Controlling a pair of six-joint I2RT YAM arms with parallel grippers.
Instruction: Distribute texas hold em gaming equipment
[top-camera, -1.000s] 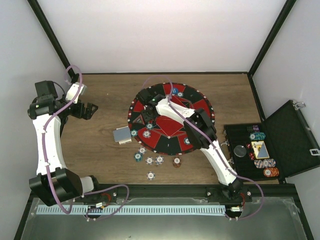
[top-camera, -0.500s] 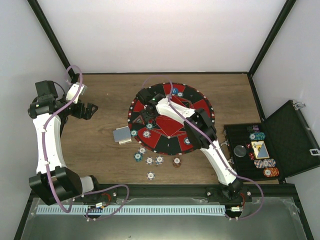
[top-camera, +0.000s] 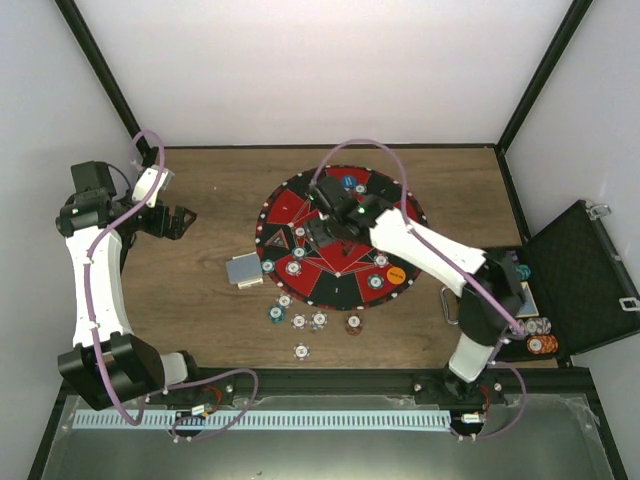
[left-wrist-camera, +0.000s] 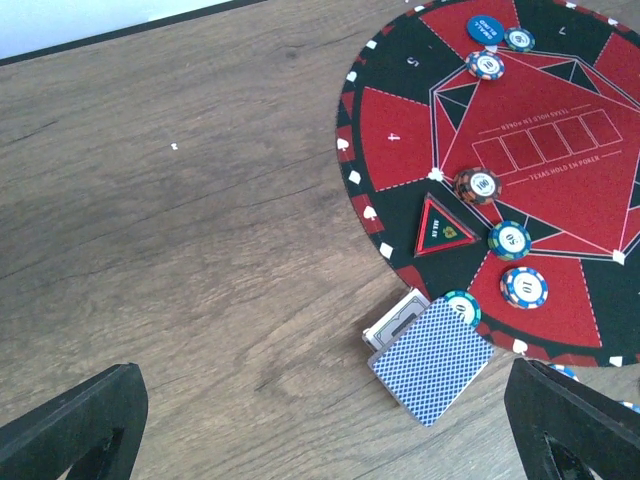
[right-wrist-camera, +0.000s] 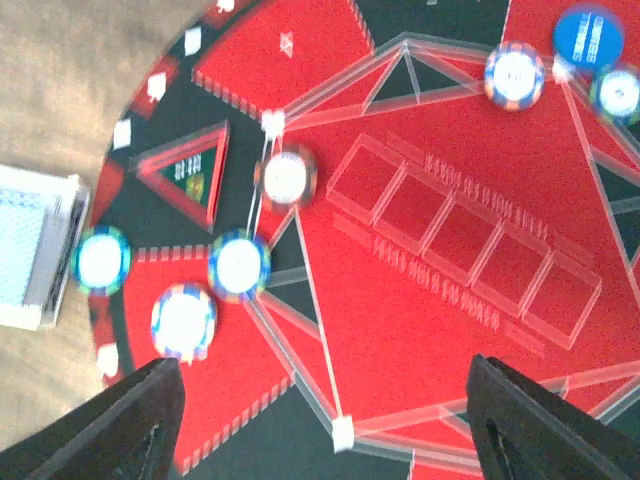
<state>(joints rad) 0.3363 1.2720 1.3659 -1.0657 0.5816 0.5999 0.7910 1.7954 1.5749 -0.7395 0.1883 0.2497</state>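
Note:
The round red-and-black mat (top-camera: 283, 205) carries a maroon chip (top-camera: 300, 231), a teal chip (top-camera: 298, 252), a blue-and-white chip (top-camera: 293, 268), a blue button (top-camera: 345, 183) and an orange button (top-camera: 397, 272). My right gripper (top-camera: 330, 232) hangs open over the mat's centre with nothing between its fingers; its wrist view shows the maroon chip (right-wrist-camera: 286, 177) ahead. A deck of cards (top-camera: 244, 270) lies at the mat's left edge. My left gripper (top-camera: 175, 220) is open over bare wood, far left; the deck (left-wrist-camera: 432, 360) lies ahead of it.
Several loose chips (top-camera: 298, 321) lie on the wood in front of the mat. An open black case (top-camera: 575, 294) with more chips stands at the right, and my right arm's elbow hangs over it. Black frame posts border the table.
My right gripper has opened and moved from the mat's left part towards its centre, its elbow swinging right over the case. The maroon chip now shows where it was. The left arm has not moved.

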